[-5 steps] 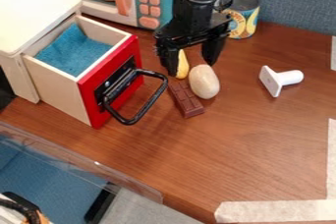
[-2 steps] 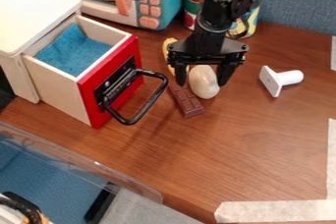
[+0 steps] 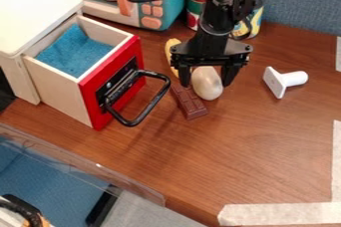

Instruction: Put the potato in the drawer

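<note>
From where I'm standing, the potato [image 3: 209, 84] lies on the tabletop [image 3: 256, 146], right beside the chocolate bar [image 3: 190, 104]; I can't tell whether the two touch. The black hand [image 3: 206, 85] hangs over it, well opened, one finger to each side of the potato; it doesn't look to have hold of anything, though I can't judge how low the tips reach.

The grasp seems to be the step in hand, and there's plenty to spoil it; that smooth, rounded skin could squirt out if the fingers close too high or off its middle; the finger on the chocolate side might catch the bar and drag it along, or nudge the yellow piece [image 3: 171, 51] just behind.

The drawer [image 3: 60, 89] stands pulled out, blue cloth [image 3: 79, 54] inside, so the way in is good; still, a low carry could knock the black handle [image 3: 154, 103] or the red front [image 3: 100, 109] and push the drawer inward; a loose grip could drop the potato short.
</note>
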### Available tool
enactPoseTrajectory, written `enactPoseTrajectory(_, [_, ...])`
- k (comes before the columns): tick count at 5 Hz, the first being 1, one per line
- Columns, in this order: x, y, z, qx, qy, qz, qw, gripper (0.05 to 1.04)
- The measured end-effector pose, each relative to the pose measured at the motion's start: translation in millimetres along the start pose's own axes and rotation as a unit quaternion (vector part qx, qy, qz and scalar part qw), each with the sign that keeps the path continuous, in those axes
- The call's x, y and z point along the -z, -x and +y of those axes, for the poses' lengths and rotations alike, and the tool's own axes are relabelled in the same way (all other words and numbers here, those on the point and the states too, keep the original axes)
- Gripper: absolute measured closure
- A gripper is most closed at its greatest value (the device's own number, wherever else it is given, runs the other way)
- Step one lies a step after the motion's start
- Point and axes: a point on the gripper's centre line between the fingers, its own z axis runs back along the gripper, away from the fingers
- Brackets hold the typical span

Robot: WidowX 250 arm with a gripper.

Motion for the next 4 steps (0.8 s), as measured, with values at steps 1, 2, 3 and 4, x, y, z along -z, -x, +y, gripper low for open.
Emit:
enactPoseTrajectory(1, [6, 2, 0, -0.003, -0.003, 0.003, 1.0000, 0.083])
enactPoseTrajectory(2, [8, -3, -4, -0.007, -0.001, -0.001, 1.0000, 0.083])
enactPoseTrajectory(3, [13, -4, -7, -0.007, -0.003, 0.002, 1.0000, 0.083])
enactPoseTrajectory(4, [16, -5, -9, -0.006, 0.001, 0.000, 1.0000, 0.083])
